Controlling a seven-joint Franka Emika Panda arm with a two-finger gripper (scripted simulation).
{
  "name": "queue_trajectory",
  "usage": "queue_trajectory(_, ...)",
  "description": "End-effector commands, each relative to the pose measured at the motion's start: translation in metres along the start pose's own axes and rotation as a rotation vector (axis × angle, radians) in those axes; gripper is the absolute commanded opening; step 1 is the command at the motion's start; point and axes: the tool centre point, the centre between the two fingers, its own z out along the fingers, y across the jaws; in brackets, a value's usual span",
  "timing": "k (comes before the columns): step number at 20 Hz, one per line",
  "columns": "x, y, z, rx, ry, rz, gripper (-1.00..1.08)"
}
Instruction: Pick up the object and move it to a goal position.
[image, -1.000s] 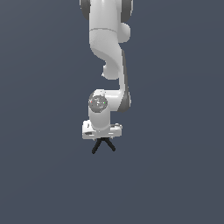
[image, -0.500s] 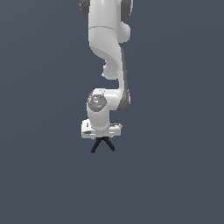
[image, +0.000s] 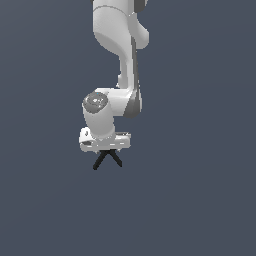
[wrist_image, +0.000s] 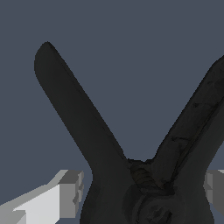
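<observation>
The object (image: 107, 159) is a small black clamp shaped like an inverted V, hanging just under the white hand of the arm near the middle of the exterior view. Its two legs splay downward and outward. My gripper (image: 106, 149) is shut on its top, where the legs meet. In the wrist view the object (wrist_image: 87, 127) fills most of the picture as a broad dark V. My gripper (wrist_image: 142, 192) has one grey fingertip (wrist_image: 70, 192) on each side of the joint, pressed close against it. No red tip shows.
The white arm (image: 120, 45) comes down from the top of the exterior view. Around it there is only a plain dark grey-blue ground.
The hand with the object in it has shifted toward the exterior view's left and slightly up. The grip looks unchanged.
</observation>
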Motion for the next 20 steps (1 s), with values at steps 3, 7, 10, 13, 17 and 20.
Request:
queue_trajectory(3,-0.004,0.028,-0.046,0.000,0.003,0.000,-1.00)
queue_trajectory(7,-0.008,0.054,-0.089,0.000,0.003,0.000,-1.00)
queue_trajectory(10,-0.010,0.073,-0.121,0.000,0.004,0.000,-1.00)
queue_trajectory(13,-0.012,0.092,-0.152,0.000,0.004,0.000,-1.00)
queue_trajectory(17,-0.014,0.116,-0.190,0.000,0.004,0.000,-1.00)
queue_trajectory(20,-0.015,0.130,-0.212,0.000,0.003,0.000,-1.00)
